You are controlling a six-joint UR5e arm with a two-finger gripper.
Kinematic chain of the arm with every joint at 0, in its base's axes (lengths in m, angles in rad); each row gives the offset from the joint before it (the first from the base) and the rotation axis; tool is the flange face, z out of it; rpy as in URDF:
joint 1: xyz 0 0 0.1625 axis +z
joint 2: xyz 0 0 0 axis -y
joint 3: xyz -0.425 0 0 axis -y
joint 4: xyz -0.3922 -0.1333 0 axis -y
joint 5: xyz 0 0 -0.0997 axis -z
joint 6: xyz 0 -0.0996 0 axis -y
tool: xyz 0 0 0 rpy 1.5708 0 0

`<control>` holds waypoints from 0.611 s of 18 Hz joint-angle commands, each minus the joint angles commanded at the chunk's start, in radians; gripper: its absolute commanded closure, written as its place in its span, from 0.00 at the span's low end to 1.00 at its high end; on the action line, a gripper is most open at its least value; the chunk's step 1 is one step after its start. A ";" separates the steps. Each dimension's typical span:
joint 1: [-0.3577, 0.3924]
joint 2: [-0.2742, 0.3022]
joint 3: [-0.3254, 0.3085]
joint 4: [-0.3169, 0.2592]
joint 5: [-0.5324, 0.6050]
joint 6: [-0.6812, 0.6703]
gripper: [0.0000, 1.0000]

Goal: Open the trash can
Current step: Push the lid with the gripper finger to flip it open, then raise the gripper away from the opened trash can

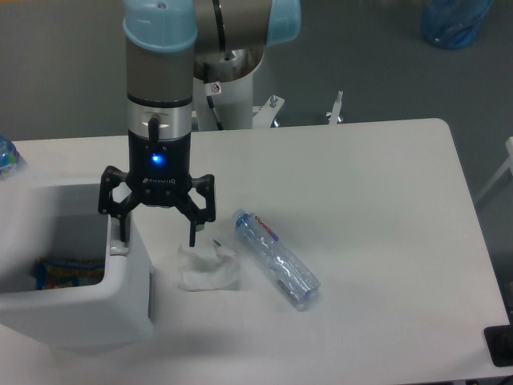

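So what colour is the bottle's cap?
Blue; the bottle lies on the table, camera view.

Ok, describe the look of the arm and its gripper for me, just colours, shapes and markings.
The arm is a thick silver-grey cylinder with light blue plastic joint caps. Below it sits a black wrist block with a glowing blue light and faint white lettering, too small to read. The gripper is black, with two linkage-style fingers. A small red-and-white sticker shows on the white base behind.

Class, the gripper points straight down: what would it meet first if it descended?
Probably the trash can: the gripper is open, one finger over its right rim. Depth is unclear; the other finger may reach the crumpled tissue.
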 joint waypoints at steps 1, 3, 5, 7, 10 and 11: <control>0.000 0.000 0.000 0.000 0.000 0.000 0.00; 0.000 0.000 0.009 -0.002 0.000 -0.002 0.00; 0.002 0.006 0.047 -0.002 -0.005 0.000 0.00; 0.011 0.006 0.093 -0.002 0.002 0.009 0.00; 0.060 0.009 0.127 -0.003 0.002 0.015 0.00; 0.067 0.011 0.133 -0.003 0.002 0.017 0.00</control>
